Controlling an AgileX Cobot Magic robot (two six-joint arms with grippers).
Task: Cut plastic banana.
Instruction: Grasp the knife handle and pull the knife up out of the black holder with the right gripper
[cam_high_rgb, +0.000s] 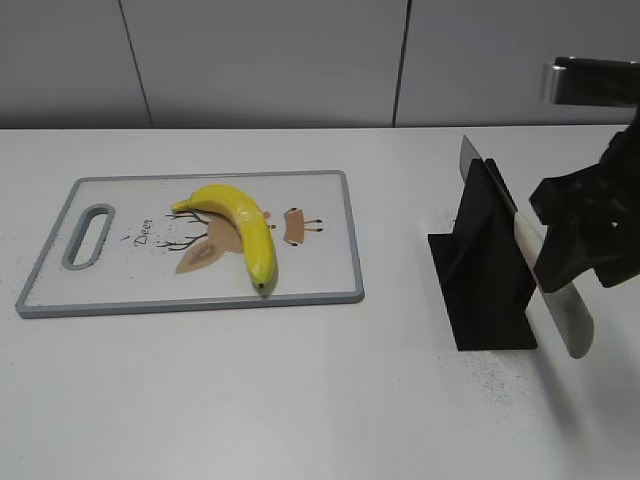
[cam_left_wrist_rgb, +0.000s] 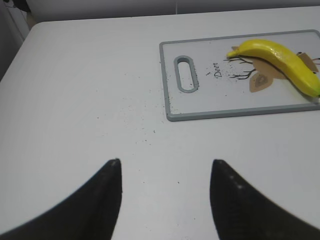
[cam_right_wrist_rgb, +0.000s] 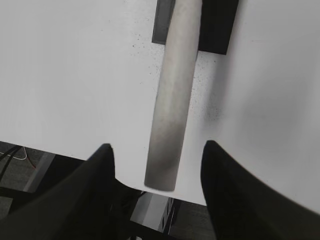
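The plastic banana lies on a white cutting board with a grey rim and a deer drawing. It also shows in the left wrist view. A knife with a pale grey handle rests tilted in a black stand. My right gripper is open, one finger on each side of the handle, with gaps on both sides. My left gripper is open and empty over the bare table, left of the board. It is out of the exterior view.
The stand sits at the right of the white table. The table's front edge runs just under my right gripper's fingers, with floor and cables beyond. Small dark specks dot the table near the stand and the board.
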